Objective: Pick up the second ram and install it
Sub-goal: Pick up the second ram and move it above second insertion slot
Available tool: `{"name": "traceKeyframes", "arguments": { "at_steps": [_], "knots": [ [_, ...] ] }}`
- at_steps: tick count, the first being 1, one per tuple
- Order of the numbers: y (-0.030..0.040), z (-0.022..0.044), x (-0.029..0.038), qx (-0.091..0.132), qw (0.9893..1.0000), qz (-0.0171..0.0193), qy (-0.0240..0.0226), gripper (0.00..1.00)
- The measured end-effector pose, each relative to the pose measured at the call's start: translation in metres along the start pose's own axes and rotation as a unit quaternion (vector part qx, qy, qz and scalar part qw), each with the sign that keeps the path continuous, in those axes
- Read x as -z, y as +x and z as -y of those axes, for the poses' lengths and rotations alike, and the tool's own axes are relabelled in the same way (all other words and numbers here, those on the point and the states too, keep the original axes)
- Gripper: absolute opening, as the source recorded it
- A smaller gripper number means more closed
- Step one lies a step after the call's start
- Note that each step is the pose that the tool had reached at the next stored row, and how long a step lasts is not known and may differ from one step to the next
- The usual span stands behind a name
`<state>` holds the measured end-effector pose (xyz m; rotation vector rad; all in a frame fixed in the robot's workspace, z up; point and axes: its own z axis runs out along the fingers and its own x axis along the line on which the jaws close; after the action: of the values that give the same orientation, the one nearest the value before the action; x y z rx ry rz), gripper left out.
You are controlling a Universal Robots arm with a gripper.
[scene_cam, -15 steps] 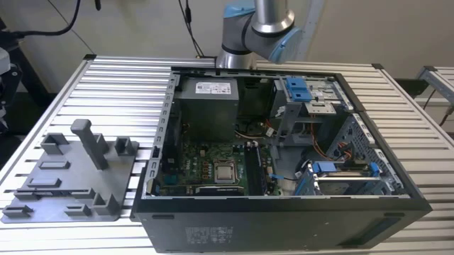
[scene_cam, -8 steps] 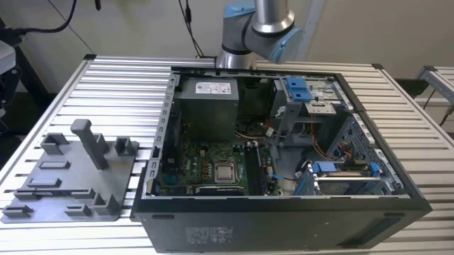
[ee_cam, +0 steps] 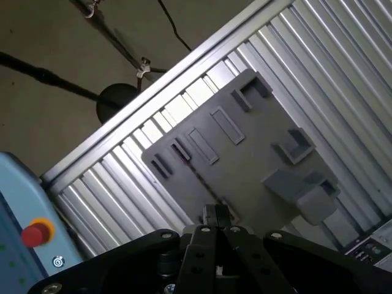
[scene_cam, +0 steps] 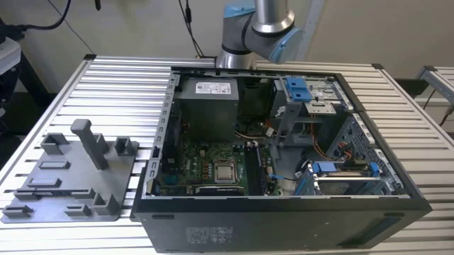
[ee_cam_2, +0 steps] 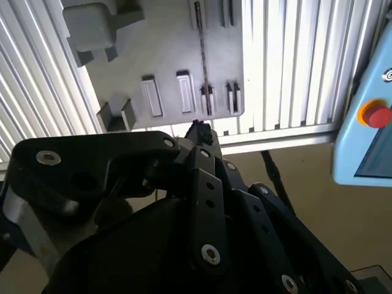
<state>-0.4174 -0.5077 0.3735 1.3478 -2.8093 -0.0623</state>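
In both wrist views my black gripper [ee_cam_2: 199, 131] [ee_cam: 215, 214] hangs high above the grey plastic tray [ee_cam_2: 165, 55] [ee_cam: 245, 159], near the tray's edge by the table rim. Its fingertips are pressed together with nothing between them. A thin dark ram stick stands in one pair of the tray's narrow slots [ee_cam_2: 207, 98] [ee_cam: 180, 150]; the others look bare. In the exterior view the tray [scene_cam: 71, 180] lies at the left, beside the open computer case [scene_cam: 284, 159]. A dark long strip [scene_cam: 253, 167] stands in the memory slots next to the square silver chip [scene_cam: 225, 172]. I cannot tell whether that strip is the second ram.
The arm [scene_cam: 255, 24] rises behind the case and leaves the exterior view's top edge. A tall post [scene_cam: 89, 141] stands on the tray. A blue panel with a red button [ee_cam_2: 375, 114] [ee_cam: 33, 233] sits off the table, and cables and a stand lie on the floor [ee_cam: 116, 101].
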Motion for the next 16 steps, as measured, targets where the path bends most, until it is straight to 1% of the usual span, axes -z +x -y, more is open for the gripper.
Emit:
{"name": "traceKeyframes", "arguments": {
  "at_steps": [2,4,8,11,13,16],
  "knots": [
    [0.0,0.0,0.0,0.012,0.9999,-0.0006,0.0001,0.11],
    [0.0,0.0,0.0,0.027,0.9996,-0.001,0.0006,0.11],
    [-0.0001,0.0,0.0001,0.056,0.9984,0.0004,0.0047,0.11],
    [-0.0003,-0.0003,-0.0004,0.076,0.9971,0.0004,0.0072,0.11],
    [-0.0005,-0.0004,-0.0005,0.089,0.996,-0.001,0.0087,0.11],
    [-0.0008,-0.0006,-0.001,0.108,0.9941,-0.0027,0.0115,0.11]
  ]
}}
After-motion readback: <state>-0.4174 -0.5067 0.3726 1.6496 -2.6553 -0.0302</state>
